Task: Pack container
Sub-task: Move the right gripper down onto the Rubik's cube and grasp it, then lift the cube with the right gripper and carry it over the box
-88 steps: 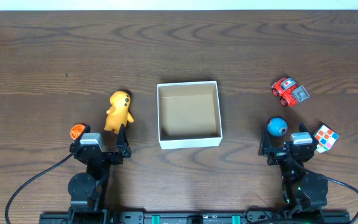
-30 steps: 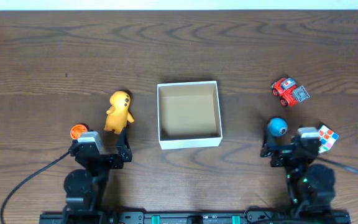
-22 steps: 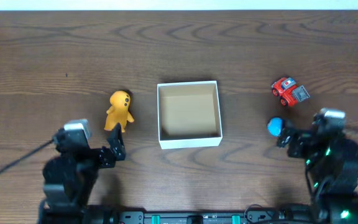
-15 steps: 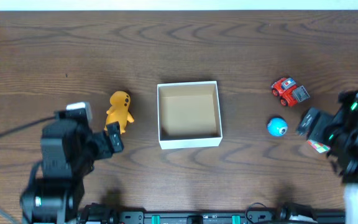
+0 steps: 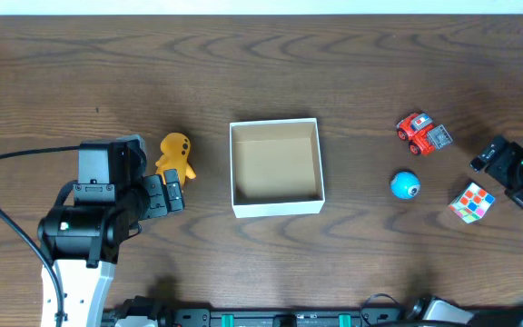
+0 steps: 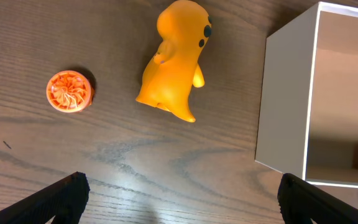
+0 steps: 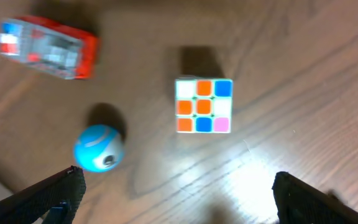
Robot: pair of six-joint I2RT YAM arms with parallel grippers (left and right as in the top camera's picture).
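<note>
Nearest us, the left end effector (image 6: pixel 182 196) hangs over the bench (image 5: pixel 352 73) with fingers spread wide and nothing between them; the right end effector (image 7: pixel 179 193) is spread and empty too. Under the left one lie the orange disc (image 6: pixel 70 91) and, just beyond it, the yellow figure (image 6: pixel 173 62), tipped on its side with its head pointing away and close to the container (image 5: pixel 276 207) without touching it. Under the right one sit the blue ball (image 7: pixel 98 147) and the colour cube (image 7: pixel 204 106), with the red truck (image 7: pixel 48 46) farther out. The container stands mid-bench between the two arms, open top up, tan floor bare, so we judge packing has not started. The step looks like a first pick, likely the colour cube. To do it well we turn the wrist so the fingers meet two opposite faces, not corner to corner, drop straight down, keep clear of the blue ball, close at the middle, lift above the rim, and release low over the floor.
</note>
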